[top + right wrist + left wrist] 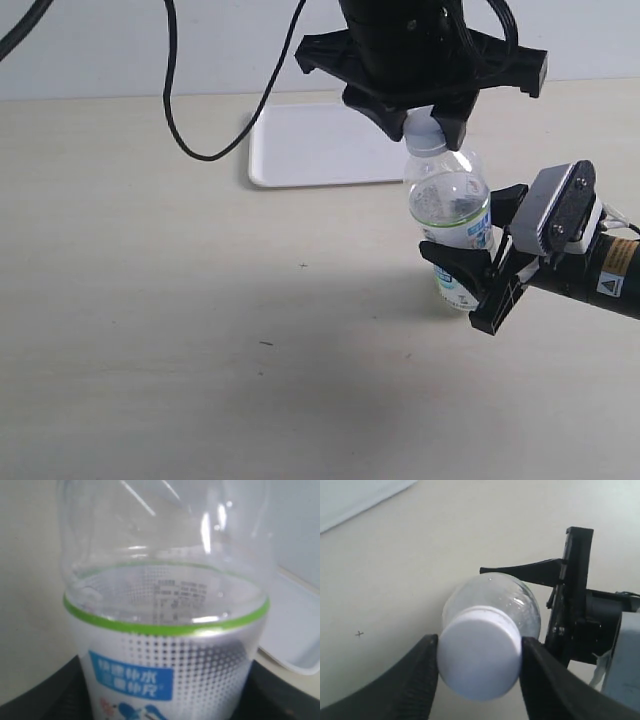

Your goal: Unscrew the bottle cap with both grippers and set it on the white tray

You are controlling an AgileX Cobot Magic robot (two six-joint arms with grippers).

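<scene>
The clear bottle (447, 205) stands on the table, leaning slightly, with its white, green and blue label (167, 670) facing the right wrist camera. My right gripper (465, 235) reaches in from the right and is shut on the labelled lower body, one black finger (455, 265) in front and one behind. The white bottle cap (427, 128) sits on the neck. My left gripper (428, 125) hangs straight above it, and its two black fingers press the sides of the bottle cap (479, 652). The white tray (310, 145) lies behind the bottle to the left, with nothing on it.
A black cable (200, 140) loops down over the table at the back left, close to the tray's corner. The tray's rim (295, 640) shows just past the bottle in the right wrist view. Bare beige tabletop (200, 330) spreads to the left and front.
</scene>
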